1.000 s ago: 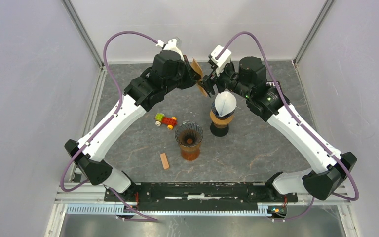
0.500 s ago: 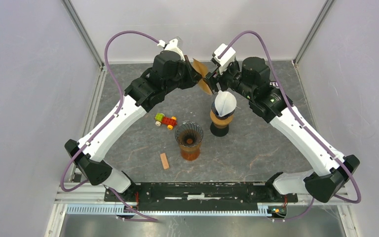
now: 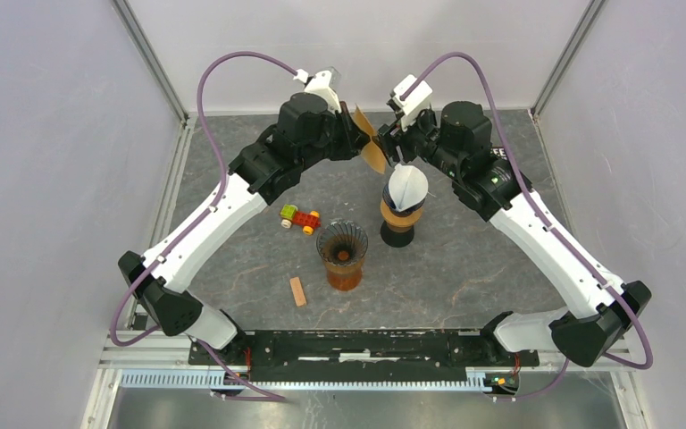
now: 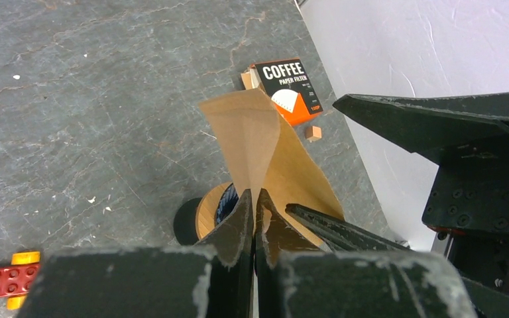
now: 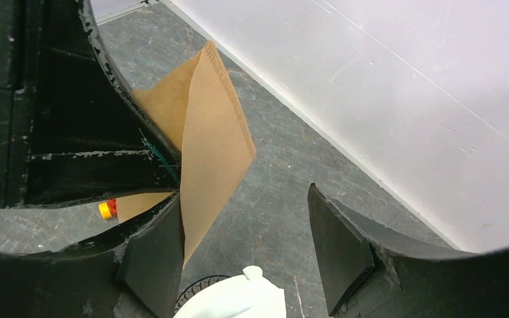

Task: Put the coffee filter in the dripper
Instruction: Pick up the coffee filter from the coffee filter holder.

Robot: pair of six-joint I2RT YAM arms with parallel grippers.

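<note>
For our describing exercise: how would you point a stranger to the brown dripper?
Start at the grey table, near its middle. The dripper stands there, close to a toy car and a white-topped stand. It alone is a see-through brown cone with a ribbed, open mouth.

The grey stone-patterned table carries an amber ribbed dripper near its middle. A black-footed stand sits just behind it to the right. A toy brick car lies to the left and a wooden block nearer the front edge. A coffee filter box and a wooden cube lie toward the far right corner.
</note>
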